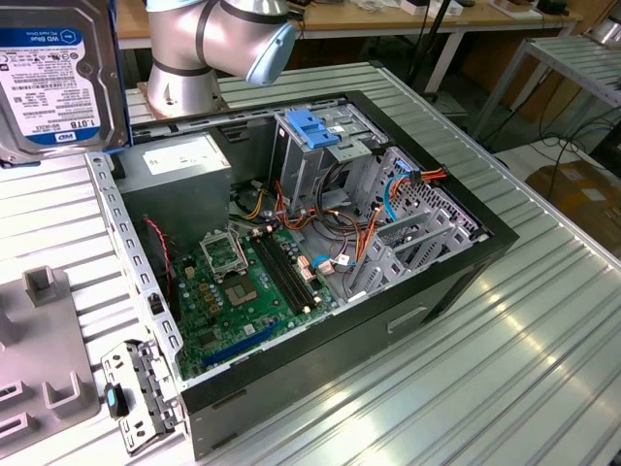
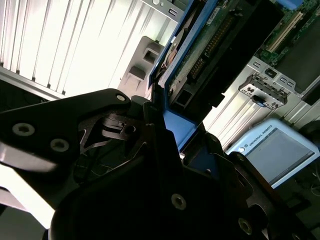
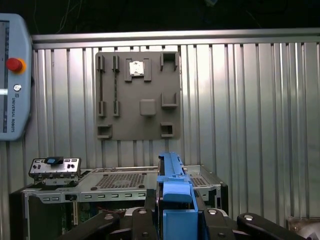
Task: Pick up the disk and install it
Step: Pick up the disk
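Second wrist view shows the gripper (image 2: 176, 134) clenched on the disk (image 2: 205, 50): its black fingers (image 2: 150, 117) press the blue side rail from both sides. In the first wrist view the gripper (image 3: 177, 222) grasps the same rail of the disk (image 3: 172, 175), and the open computer case (image 3: 125, 182) is seen behind it. In the exterior view the disk (image 1: 53, 78) is held up in the air at about ten o'clock from the case (image 1: 456, 282), label toward the camera. The arm (image 1: 213, 44) stands at twelve o'clock from the case. Inside, the power-supply box (image 1: 184, 175) sits at eleven o'clock from the motherboard (image 1: 243, 282), and the blue-topped cage (image 1: 315, 131) at one o'clock.
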Robot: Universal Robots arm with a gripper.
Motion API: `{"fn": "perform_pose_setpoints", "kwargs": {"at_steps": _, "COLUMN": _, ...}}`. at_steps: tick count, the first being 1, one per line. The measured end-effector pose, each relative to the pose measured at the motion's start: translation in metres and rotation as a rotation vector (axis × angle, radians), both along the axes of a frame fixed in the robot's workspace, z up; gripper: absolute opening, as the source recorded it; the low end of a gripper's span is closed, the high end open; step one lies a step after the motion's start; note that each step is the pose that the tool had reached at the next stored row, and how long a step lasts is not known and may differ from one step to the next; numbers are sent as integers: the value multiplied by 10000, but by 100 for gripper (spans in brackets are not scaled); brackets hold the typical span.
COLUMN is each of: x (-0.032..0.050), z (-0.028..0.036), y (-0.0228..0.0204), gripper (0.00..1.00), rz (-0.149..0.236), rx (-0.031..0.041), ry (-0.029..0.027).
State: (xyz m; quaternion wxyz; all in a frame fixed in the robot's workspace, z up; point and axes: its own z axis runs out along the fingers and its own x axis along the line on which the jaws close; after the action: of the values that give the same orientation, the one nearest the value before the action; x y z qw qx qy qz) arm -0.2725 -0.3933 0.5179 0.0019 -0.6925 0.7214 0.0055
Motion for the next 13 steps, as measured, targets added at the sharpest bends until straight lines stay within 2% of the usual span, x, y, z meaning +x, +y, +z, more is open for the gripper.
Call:
{"fn": "perform_pose_setpoints", "kwargs": {"at_steps": 7, "x": 40, "z": -1, "y": -1, "gripper": 37, "rz": 0, "rx": 0, "ry": 0}}
{"fn": "perform_pose_setpoints", "kwargs": {"at_steps": 9, "x": 96, "z": -2, "y": -47, "gripper": 37, "rz": 0, "rx": -1, "ry": 0}}
{"fn": "perform_pose_setpoints", "kwargs": {"at_steps": 10, "x": 249, "z": -4, "y": -48, "gripper": 37, "rz": -5, "rx": -1, "ry": 0}}
{"fn": "perform_pose_setpoints", "kwargs": {"at_steps": 11, "x": 327, "z": -6, "y": -48, "gripper": 37, "rz": -6, "rx": -1, "ry": 0}}
{"fn": "perform_pose_setpoints", "kwargs": {"at_steps": 13, "x": 345, "z": -6, "y": -48, "gripper": 37, "rz": -6, "rx": -1, "ry": 0}}
